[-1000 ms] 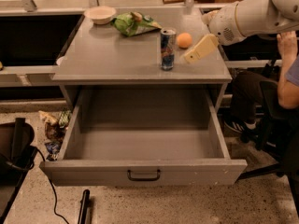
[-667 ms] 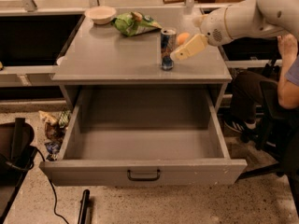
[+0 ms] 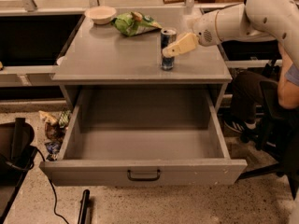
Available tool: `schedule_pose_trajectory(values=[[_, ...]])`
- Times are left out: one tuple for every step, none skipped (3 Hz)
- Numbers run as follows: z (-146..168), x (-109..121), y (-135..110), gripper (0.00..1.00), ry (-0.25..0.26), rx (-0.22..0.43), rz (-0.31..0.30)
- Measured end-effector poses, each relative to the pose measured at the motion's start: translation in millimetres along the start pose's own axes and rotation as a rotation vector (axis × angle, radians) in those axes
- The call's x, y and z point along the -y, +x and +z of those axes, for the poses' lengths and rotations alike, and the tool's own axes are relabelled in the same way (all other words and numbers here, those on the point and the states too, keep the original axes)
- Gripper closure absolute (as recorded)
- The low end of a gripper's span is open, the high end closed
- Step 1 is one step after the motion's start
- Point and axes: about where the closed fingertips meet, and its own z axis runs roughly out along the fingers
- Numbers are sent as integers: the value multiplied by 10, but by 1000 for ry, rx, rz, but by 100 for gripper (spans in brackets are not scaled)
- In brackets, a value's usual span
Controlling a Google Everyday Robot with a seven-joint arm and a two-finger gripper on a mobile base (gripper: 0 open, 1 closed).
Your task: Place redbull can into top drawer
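The redbull can (image 3: 167,50) stands upright near the front right of the grey cabinet's top (image 3: 112,59). It is blue and silver with a silver top. My gripper (image 3: 174,49) reaches in from the right at the can's mid height, its cream fingers (image 3: 181,44) across the can's front. The orange ball is hidden behind my arm. The top drawer (image 3: 140,171) is pulled fully open below the cabinet top. It is empty, with a dark pull handle (image 3: 144,175) on its front panel.
A green snack bag (image 3: 135,23) and a white bowl (image 3: 101,14) lie at the back of the cabinet top. A person sits at the right edge (image 3: 287,83). Litter lies on the floor at the left (image 3: 53,129), beside a dark chair (image 3: 14,148).
My gripper has moved left from beside the orange ball to the redbull can, and my arm now covers the ball. The can and drawer have not moved.
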Motion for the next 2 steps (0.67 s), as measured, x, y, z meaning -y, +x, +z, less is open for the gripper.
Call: schedule_pose_trajectory(values=[[120,40,-31,0,6,13,9],[225,65,-97,19,11,32,4]])
